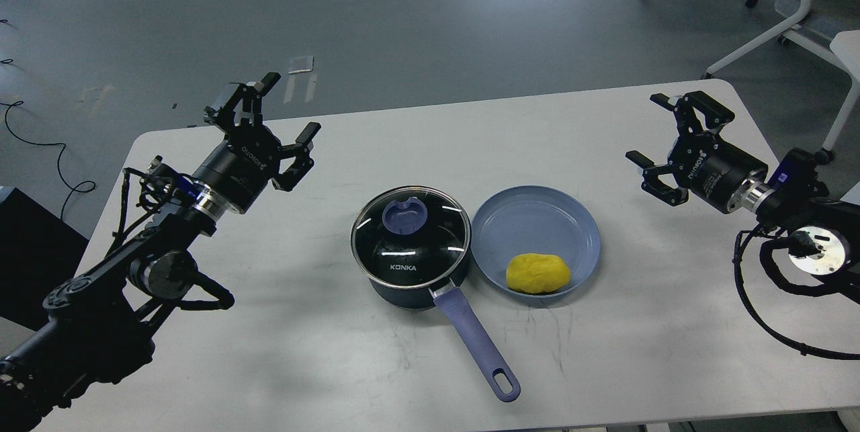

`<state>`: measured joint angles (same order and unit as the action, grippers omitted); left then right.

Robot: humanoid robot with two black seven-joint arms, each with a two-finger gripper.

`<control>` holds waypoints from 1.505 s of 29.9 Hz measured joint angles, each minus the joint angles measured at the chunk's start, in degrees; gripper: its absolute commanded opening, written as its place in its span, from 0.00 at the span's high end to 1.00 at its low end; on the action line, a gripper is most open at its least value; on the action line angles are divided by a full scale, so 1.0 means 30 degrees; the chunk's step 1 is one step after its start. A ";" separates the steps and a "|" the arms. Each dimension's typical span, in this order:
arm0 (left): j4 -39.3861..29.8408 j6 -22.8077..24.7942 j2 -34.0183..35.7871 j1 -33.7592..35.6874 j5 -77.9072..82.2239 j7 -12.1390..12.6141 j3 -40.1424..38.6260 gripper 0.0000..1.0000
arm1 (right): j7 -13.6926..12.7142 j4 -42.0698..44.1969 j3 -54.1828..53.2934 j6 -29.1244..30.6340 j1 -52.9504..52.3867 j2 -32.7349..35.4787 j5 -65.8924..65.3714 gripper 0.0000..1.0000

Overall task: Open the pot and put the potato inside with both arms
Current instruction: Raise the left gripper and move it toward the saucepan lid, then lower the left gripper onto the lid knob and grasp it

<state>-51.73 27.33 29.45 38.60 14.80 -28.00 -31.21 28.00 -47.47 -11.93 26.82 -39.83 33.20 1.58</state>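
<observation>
The dark navy pot (411,281) stands in the middle of the table with its glass KONKA lid (410,237) on, a lavender knob (404,215) on top. Its long lavender-blue handle (477,344) points toward the front edge. The yellow potato (537,273) lies in a light-blue plate (537,217) just right of the pot. My left gripper (269,119) is open and empty, raised left of the pot. My right gripper (655,143) is open and empty, raised right of the plate.
The white table (336,365) has rounded far corners. White chair legs (759,35) stand on the grey floor beyond the right corner. Cables (40,143) lie on the floor at the left.
</observation>
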 measured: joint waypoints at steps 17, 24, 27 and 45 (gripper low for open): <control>-0.9966 0.0234 0.3224 0.4161 1.4458 -0.0002 -0.0040 0.02 | 0.0000 0.0045 0.0106 -0.0007 0.0035 0.0165 -0.0069 0.00; -1.1124 0.0229 0.2930 0.4380 2.6147 -0.0002 0.0264 0.02 | 0.0000 0.0054 0.0085 -0.0032 0.0023 0.0154 -0.0090 0.00; -1.1039 0.0227 0.2592 0.4380 2.9583 -0.0002 0.0431 0.02 | 0.0000 0.0078 0.0087 -0.0033 0.0015 0.0153 -0.0138 0.00; -0.7494 -0.1516 0.0564 0.4266 3.4785 -0.0004 0.3286 0.02 | 0.0000 0.0092 0.0166 -0.0036 -0.0083 0.0125 -0.0260 0.00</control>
<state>-74.21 22.78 31.14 51.40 119.16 -28.01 -21.35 28.00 -47.19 -11.43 26.72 -40.08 33.57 0.80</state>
